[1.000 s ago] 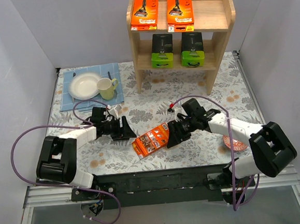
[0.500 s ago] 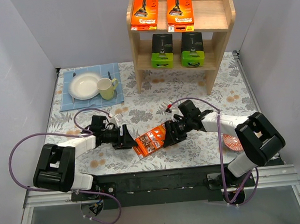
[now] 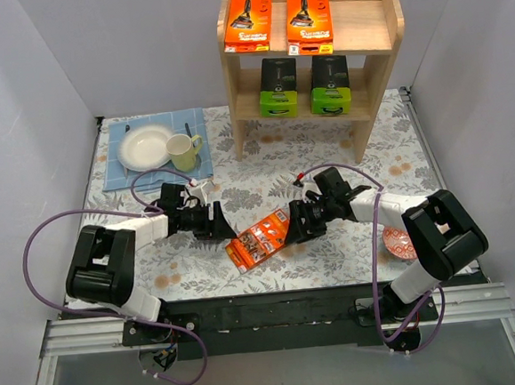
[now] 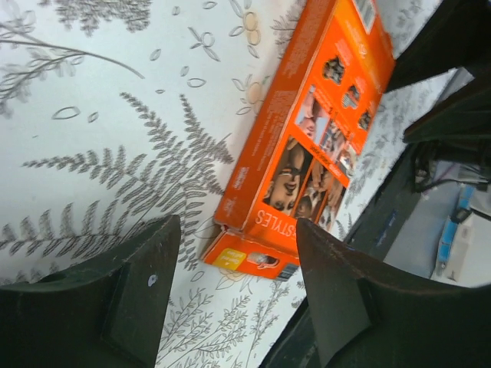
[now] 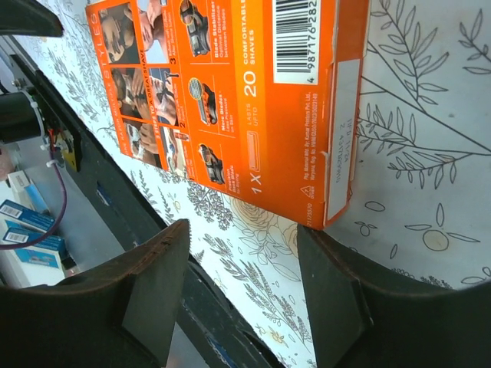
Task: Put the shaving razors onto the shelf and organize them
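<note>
Lying flat on the floral worktop (image 3: 344, 163) with its printed back face up, one orange razor pack (image 3: 261, 239) sits slanted near the front middle, between the two arms and well apart from the shelf (image 3: 389, 23). The left jaws are just beside its left end and the right jaws are at its right end. Both pairs are spread wide and grip nothing.

From the left wrist, a corner of the pack shows in the gap between the dark fingers (image 4: 115, 299). Whether either finger touches the cardboard cannot be told. From the right wrist, the barcode end of the pack reaches down toward the gap between that arm's fingers (image 5: 146, 299), and the pack's corner is close to one fingertip.

At the far edge of the worktop stands the wooden shelf. Two orange packs (image 3: 246, 24) are propped side by side on the left part of its top tier, picture faces forward. Directly below them, two green-and-black packs (image 3: 278, 88) stand side by side on the lower tier.

At the far left lies a blue cloth (image 3: 118, 178) carrying a white plate (image 3: 145, 150) and a pale yellow mug (image 3: 181, 151). A small red-patterned dish (image 3: 395, 242) sits by the right arm, partly hidden by it.
</note>
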Tool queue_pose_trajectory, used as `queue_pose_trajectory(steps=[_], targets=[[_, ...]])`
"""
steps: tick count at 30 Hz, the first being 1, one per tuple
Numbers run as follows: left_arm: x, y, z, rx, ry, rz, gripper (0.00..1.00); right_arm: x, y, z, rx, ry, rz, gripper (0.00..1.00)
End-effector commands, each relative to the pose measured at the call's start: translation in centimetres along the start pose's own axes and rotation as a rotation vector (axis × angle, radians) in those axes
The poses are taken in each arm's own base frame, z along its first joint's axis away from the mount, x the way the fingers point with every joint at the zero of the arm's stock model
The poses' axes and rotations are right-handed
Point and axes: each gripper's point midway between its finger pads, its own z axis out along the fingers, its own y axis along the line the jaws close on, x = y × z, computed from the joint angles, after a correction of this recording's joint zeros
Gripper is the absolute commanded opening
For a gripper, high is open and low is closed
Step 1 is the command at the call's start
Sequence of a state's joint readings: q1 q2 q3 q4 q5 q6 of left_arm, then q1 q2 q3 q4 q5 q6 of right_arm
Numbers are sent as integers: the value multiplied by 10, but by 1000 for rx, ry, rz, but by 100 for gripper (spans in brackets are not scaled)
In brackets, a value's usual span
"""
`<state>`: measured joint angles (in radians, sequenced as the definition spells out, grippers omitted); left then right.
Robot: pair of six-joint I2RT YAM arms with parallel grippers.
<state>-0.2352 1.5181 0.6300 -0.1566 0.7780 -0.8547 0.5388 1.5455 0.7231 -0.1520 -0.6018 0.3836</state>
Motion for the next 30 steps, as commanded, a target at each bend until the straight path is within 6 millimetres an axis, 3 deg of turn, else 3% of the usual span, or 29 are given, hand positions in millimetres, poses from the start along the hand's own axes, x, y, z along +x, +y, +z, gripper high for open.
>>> queue_pose_trajectory(steps=[1,7,14,16,19,23,26,30], targets=[[2,-3,5,43,19,55,61,-10,8,0,-44,-35,-26,66],[9,-22,7,137,66,62,58,-13,12,0,-61,-44,-21,66],[42,-56,32,204,216,123,57,-20,16,-1,-70,-53,-3,68],[41,-66,37,216,223,104,56,-23,16,0,-74,-58,0,68],[32,-75,47,225,197,105,56,-38,19,4,-89,-87,-2,69],[-7,-81,66,230,117,120,59,-51,20,11,-91,-100,25,70],[-30,-80,70,159,75,62,59,-53,5,13,-31,-88,49,71],[-22,-73,53,39,24,-68,58,-51,-10,8,20,-93,74,67]])
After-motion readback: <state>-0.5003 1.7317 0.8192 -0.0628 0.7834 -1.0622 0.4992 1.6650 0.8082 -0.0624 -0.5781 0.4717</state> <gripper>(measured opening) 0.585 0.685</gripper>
